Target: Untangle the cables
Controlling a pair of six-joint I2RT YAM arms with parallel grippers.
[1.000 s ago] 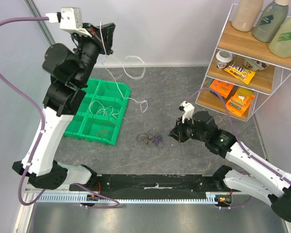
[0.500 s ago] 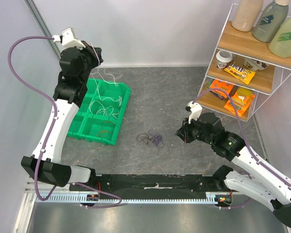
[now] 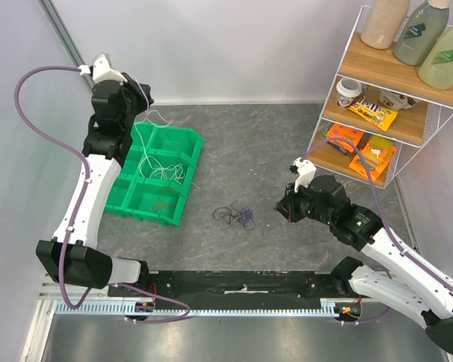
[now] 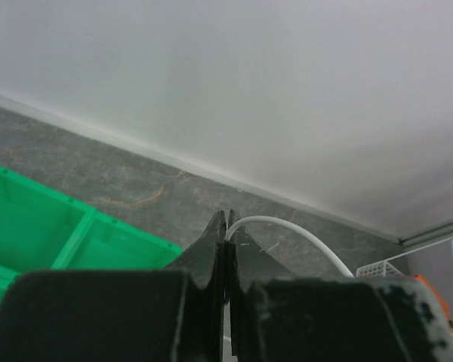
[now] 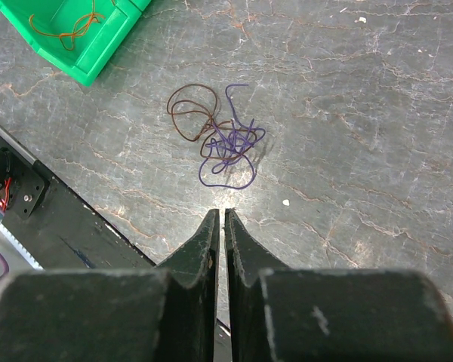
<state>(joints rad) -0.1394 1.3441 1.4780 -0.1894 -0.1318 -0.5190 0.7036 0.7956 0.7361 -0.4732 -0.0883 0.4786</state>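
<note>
A small clump of purple and dark brown cables (image 3: 236,217) lies on the grey table between the arms; it also shows in the right wrist view (image 5: 223,139). My left gripper (image 3: 142,92) is raised over the green bin's far end and shut on a white cable (image 4: 287,230), whose strands hang into the bin (image 3: 155,162). My right gripper (image 3: 281,210) hovers to the right of the clump, its jaws shut and empty (image 5: 219,215). A red-orange cable (image 5: 68,26) lies in a near bin compartment.
The green compartment bin (image 3: 174,207) stands at the left. A wire shelf (image 3: 377,90) with snack packs, a cup and bottles stands at the back right. A black rail (image 3: 234,283) runs along the table's near edge.
My left arm has swung down and left, lowering the white cable so its length now hangs into the green bin. My right gripper drew slightly right, away from the clump.
</note>
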